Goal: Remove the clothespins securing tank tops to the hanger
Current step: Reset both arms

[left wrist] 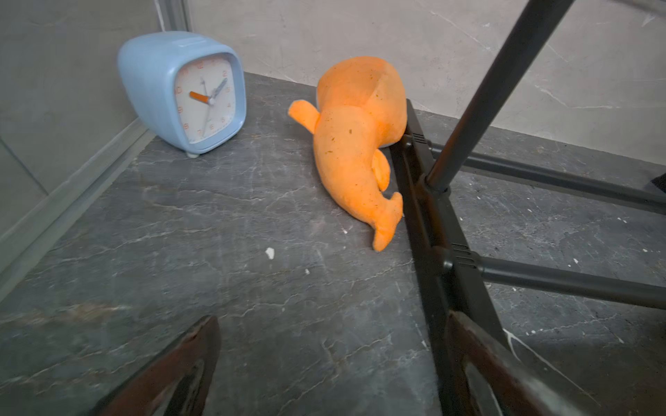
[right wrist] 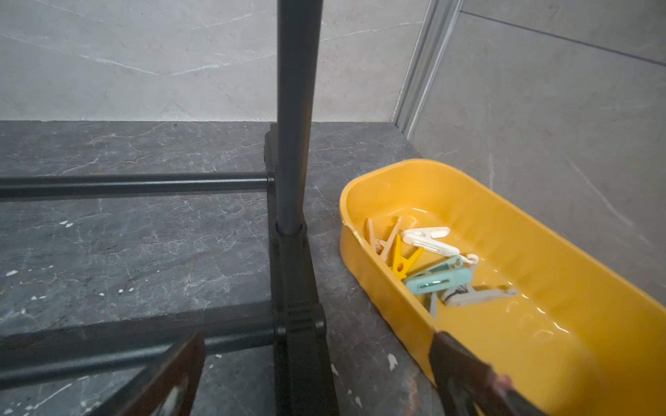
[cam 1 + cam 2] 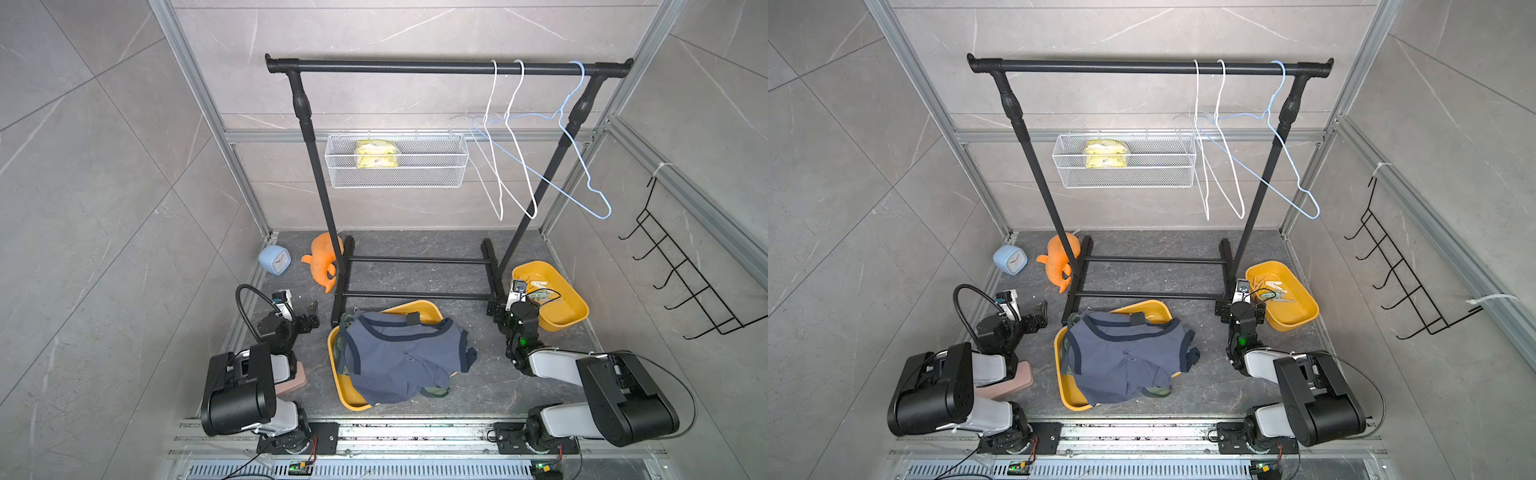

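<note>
Several clothespins (image 2: pixel 425 266) in yellow, tan, white and mint lie loose in a small yellow tray (image 2: pixel 576 252) by the rack's right foot, also visible in a top view (image 3: pixel 1273 291). The tank tops lie heaped in a larger yellow tray (image 3: pixel 345 395) at the front middle. A slate blue one (image 3: pixel 399 353) is on top and an olive edge (image 3: pixel 434 390) peeks out beneath. Two white hangers (image 3: pixel 533 214) and a blue hanger (image 3: pixel 606 215) hang bare on the rail. My left gripper (image 1: pixel 333 320) is open above bare floor. My right gripper (image 2: pixel 317 336) is open over the rack foot beside the small tray.
The black clothes rack (image 3: pixel 449 66) stands mid-floor with its base bars (image 3: pixel 415 259) low. A blue clock (image 3: pixel 274 259) and an orange plush (image 3: pixel 326 262) sit at the back left. A wire basket (image 3: pixel 397 174) hangs on the back wall and a black hook rack (image 3: pixel 681 270) on the right wall.
</note>
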Tool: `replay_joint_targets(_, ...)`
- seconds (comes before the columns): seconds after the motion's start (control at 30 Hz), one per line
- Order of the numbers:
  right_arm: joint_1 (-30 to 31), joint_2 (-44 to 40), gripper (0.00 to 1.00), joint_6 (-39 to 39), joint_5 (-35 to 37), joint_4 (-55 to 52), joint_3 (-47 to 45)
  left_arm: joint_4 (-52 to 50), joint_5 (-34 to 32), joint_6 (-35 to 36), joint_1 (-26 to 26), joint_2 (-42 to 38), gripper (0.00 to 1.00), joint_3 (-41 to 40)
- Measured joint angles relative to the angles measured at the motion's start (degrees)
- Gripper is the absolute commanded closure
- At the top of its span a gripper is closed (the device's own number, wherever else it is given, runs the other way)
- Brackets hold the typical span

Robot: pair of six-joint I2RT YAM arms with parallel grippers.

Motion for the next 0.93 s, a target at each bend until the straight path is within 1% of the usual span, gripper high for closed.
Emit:
replay_joint_targets(0.1,-0.7,1.6,0.0,0.1,-2.4,1.0,-0.1,-1.3,-1.8,0.8,-2.5,0.4,0.0,0.1)
replay_joint_targets(0.2,-1.1,5.1,0.0,-0.2,-4.7,7.6,-1.3,-2.7,-4.0,1.0,-2.4,0.4,0.0,1.1)
replay_joint_targets(0.33,-1.9,6.0,0.0,-0.1,-7.5,5.2,0.0,-4.2,-5.4,1.0,-2.4,0.4,0.0,2.3)
replay_joint_targets(0.53,-2.2,6.0,0.0,-0.1,-8.7,5.1,0.7,-9.6,-5.8,1.3,-2.5,0.4,0.0,6.6)
replay_joint_targets(0.93,-2.2,6.0,0.0,-0.1,-8.9,4.8,0.7,-12.5,-6.1,1.4,-2.6,0.4,0.0,7.0)
